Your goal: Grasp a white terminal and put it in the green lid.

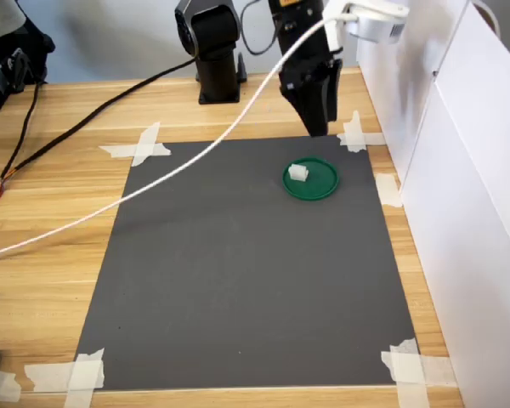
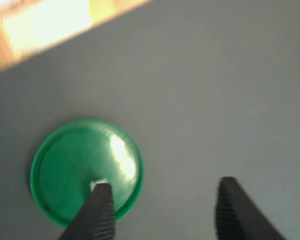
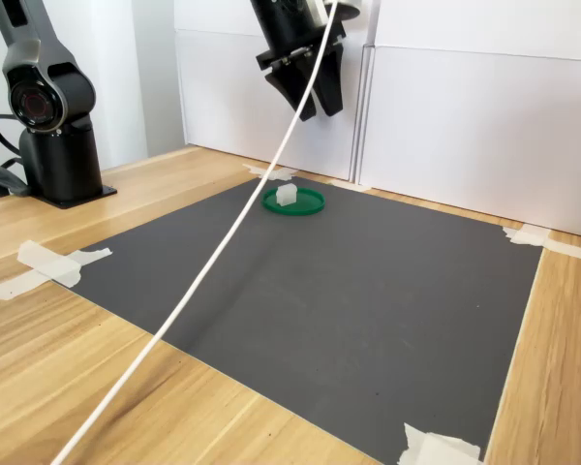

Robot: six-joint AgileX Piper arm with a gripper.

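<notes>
The green lid [image 1: 323, 183] [image 3: 310, 204] lies on the black mat near its far corner in both exterior views. The white terminal [image 1: 298, 173] [image 3: 287, 195] rests inside the lid, nothing touching it. My gripper [image 1: 320, 121] [image 3: 314, 105] hangs well above the lid, open and empty, fingers pointing down. In the wrist view the lid [image 2: 70, 160] sits below one fingertip [image 2: 99, 212], which hides most of the terminal [image 2: 97, 183]. The gripper [image 2: 162, 210] shows a wide gap with bare mat between its fingers.
The black mat [image 1: 246, 272] is taped at its corners to a wooden table [image 1: 51, 255]. A white cable [image 1: 153, 183] trails from the arm across the mat. White wall panels [image 1: 467, 170] stand along the first exterior view's right. A black arm base [image 3: 53, 116] stands behind.
</notes>
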